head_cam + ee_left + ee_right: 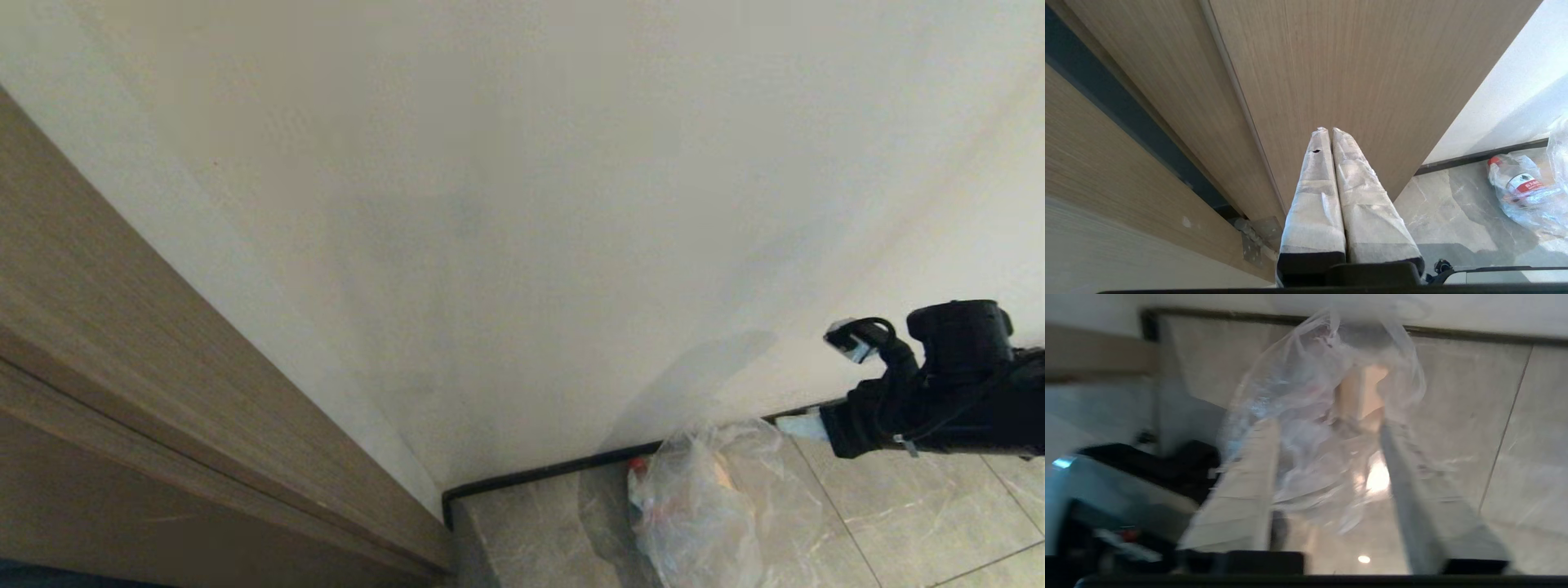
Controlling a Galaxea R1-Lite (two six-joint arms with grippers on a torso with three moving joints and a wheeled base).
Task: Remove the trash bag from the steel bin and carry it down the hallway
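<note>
Trash bag (710,506) bottom cut off by head view's lower edge; contents blurred.

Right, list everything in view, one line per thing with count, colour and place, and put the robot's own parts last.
thin clear crinkled trash bag: one, see-through with pale and brownish rubbish inside, on the floor by the wall.
red-capped bottle: one, clear with a red label, inside the bag.
grey-beige marbled floor tiles: several, under the bag.
plain white wall: one, behind the bag.
thin black baseboard: one, at the wall's foot.
brown wooden door frame: one, left of the wall.
right pincer: one, pale wrapped fingers apart, above the bag.
left pincer: one, pale wrapped fingers shut, pointing at the wood.
</note>
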